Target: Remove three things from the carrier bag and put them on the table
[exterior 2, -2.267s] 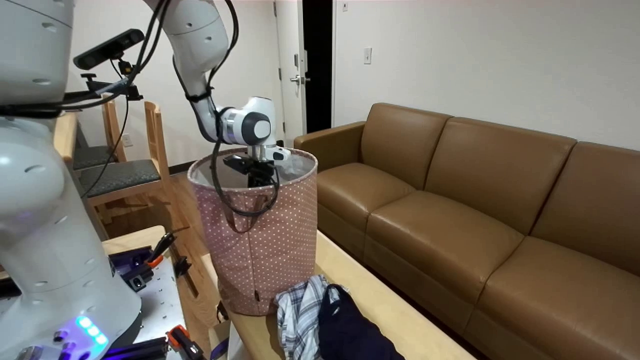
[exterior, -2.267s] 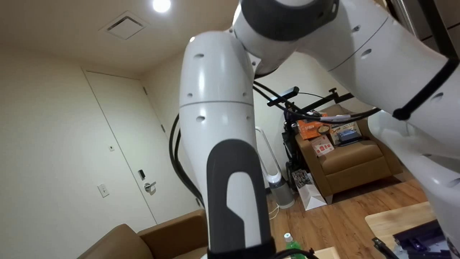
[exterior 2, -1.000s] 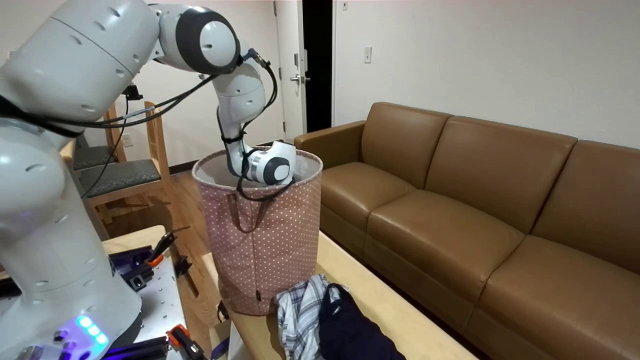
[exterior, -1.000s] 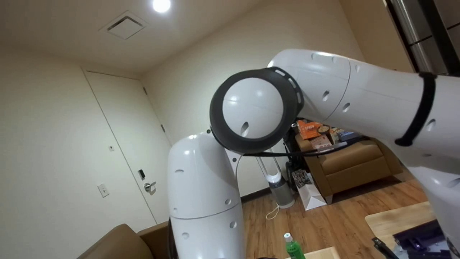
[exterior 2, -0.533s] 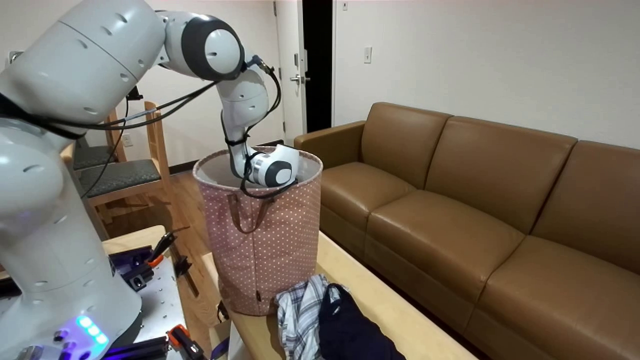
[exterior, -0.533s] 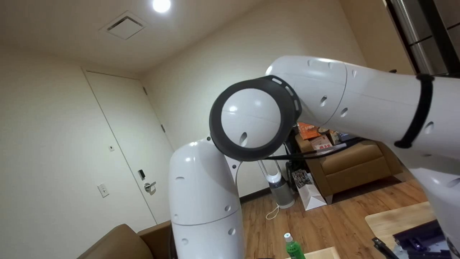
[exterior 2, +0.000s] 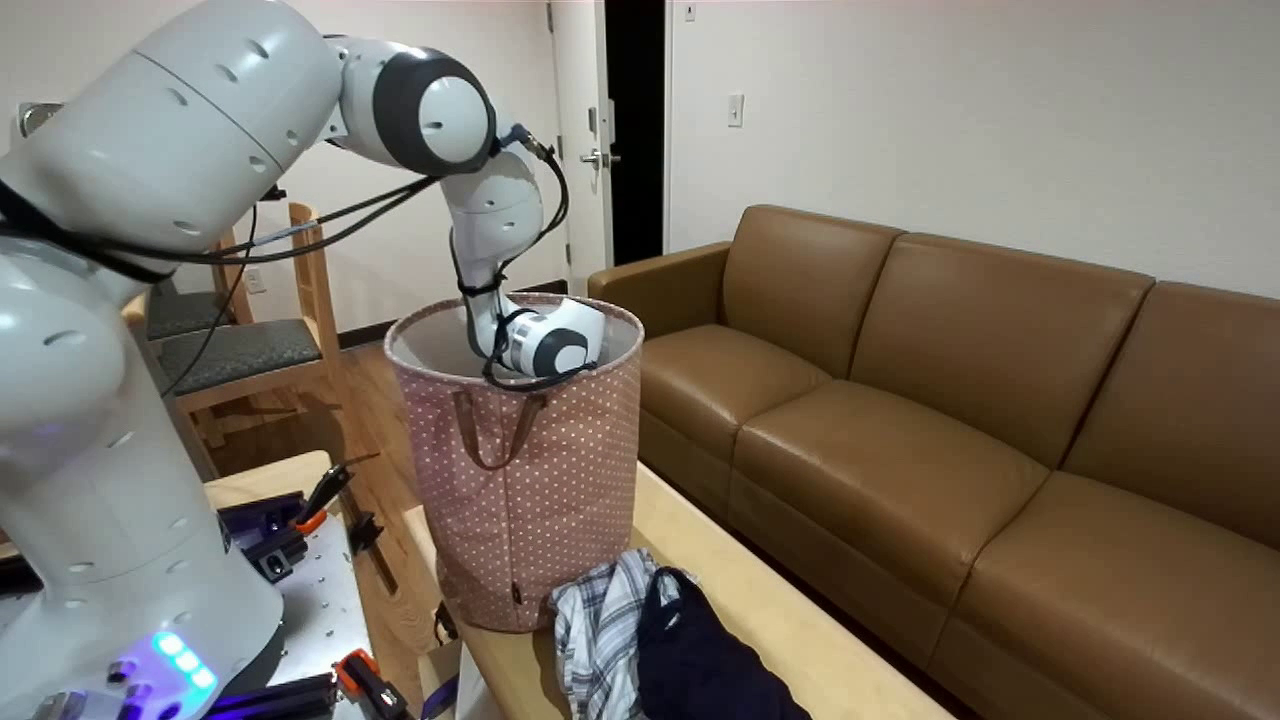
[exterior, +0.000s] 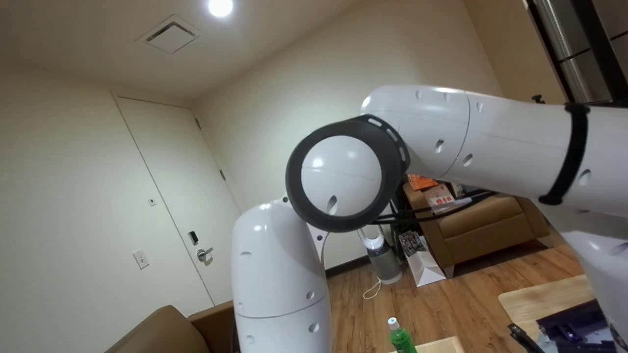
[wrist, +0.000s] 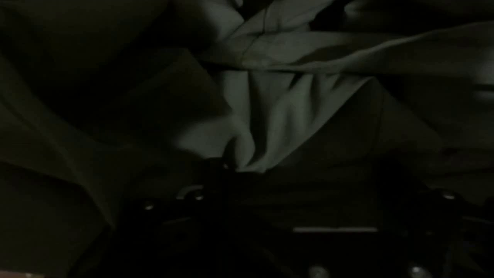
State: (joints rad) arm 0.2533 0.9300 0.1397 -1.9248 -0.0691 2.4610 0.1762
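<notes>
Long brown leather-look sofa [exterior 2: 900,430], beyond and to the right of the tall, round, dusty-pink fabric carrier bag [exterior 2: 570,470] with white dots and brown strap handles. White jointed robot arm [exterior 2: 230,130] with dark grey joint caps, seen in both exterior views, bent over the bag, lower end below its rim. Pale wooden bench [exterior 2: 760,605] directly under the bag, carrying it upright. On the bench in front of the bag, a crumpled navy garment [exterior 2: 705,660] and, touching it and nearer the bag, a blue-grey and white plaid garment [exterior 2: 605,630]. Inside the bag, in the dim wrist view, folded greyish cloth [wrist: 289,104]. There too, the black tool [wrist: 305,165], fingers spread wide apart, the cloth just beside one of them; cannot tell whether touching. Low on the bag, a dark label [exterior 2: 516,592], too small to read.
</notes>
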